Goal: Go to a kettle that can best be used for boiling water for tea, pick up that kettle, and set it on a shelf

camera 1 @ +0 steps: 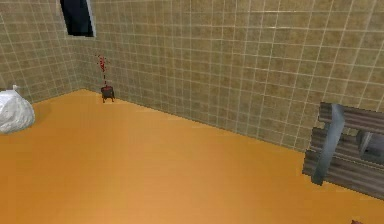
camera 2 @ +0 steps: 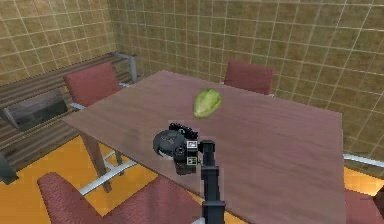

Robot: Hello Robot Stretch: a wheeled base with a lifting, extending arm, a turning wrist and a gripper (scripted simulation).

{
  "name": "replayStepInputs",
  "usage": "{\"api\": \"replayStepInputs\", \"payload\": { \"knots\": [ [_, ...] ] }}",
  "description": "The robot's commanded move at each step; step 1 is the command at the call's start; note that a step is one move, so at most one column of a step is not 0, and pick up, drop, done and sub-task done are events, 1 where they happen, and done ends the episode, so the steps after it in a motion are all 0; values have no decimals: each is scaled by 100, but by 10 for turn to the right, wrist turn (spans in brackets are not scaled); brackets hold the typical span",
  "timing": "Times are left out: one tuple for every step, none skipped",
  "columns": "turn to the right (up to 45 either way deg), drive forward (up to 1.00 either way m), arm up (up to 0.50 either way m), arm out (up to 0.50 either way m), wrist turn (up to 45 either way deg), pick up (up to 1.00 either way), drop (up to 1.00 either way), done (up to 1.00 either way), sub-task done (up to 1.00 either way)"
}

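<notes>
Chair (camera 2: 70, 198), red, stands nearest, at the table (camera 2: 280, 140) edge. Arm (camera 2: 210, 185) reaches over the tabletop. At the gripper (camera 2: 172, 133) sits a dark mass (camera 2: 162, 145); whether it is the kettle or the gripper's body, I cannot tell, nor the fingers' state or hold. Lettuce (camera 2: 207, 102) lies beyond. Chairs (camera 2: 95, 82) crowd the far sides, and a rack (camera 2: 40, 105) lines the tiled wall (camera 2: 300, 40).

An orange floor (camera 1: 150, 165) runs back to two walls of olive-tan tiles (camera 1: 240, 60) that meet in a corner. High on the left wall sits a dark rectangular opening (camera 1: 77, 16). Near the corner a small reddish plant in a dark pot (camera 1: 106, 88) stands on the floor. A white bag-like bundle (camera 1: 13, 111) lies at the left edge. At the right edge is a slatted wooden piece with a grey metal frame (camera 1: 350, 150) (bench or low rack, hard to tell).
</notes>
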Motion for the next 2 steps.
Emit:
{"api": "replayStepInputs", "payload": {
  "knots": [
    [0, 0, 0, 0, 0, 100, 0, 0, 0],
    [0, 0, 10, 0, 0, 0, 0, 0, 0]
  ]
}}
